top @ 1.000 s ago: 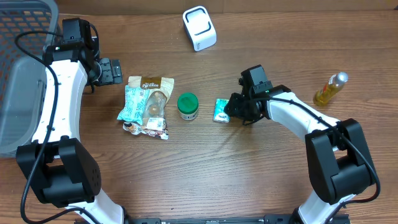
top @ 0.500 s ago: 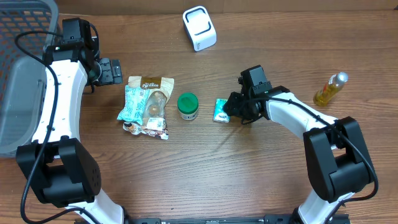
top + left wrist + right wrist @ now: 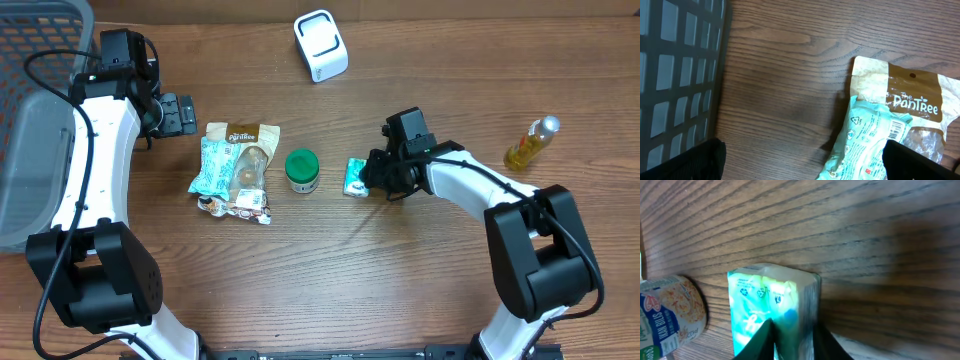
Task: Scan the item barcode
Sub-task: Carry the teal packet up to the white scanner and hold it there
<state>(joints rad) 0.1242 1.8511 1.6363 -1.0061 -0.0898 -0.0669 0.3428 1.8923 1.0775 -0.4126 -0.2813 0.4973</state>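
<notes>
Wood point(image 3: 880, 240) bare beyond green packet point(image 3: 771, 300) edge, right gripper point(image 3: 791, 339) pinching

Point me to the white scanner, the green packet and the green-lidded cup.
white scanner point(image 3: 320, 45), overhead, its top face.
green packet point(image 3: 353, 178), overhead, its exposed face.
green-lidded cup point(image 3: 301, 164), overhead, the lid.
</notes>
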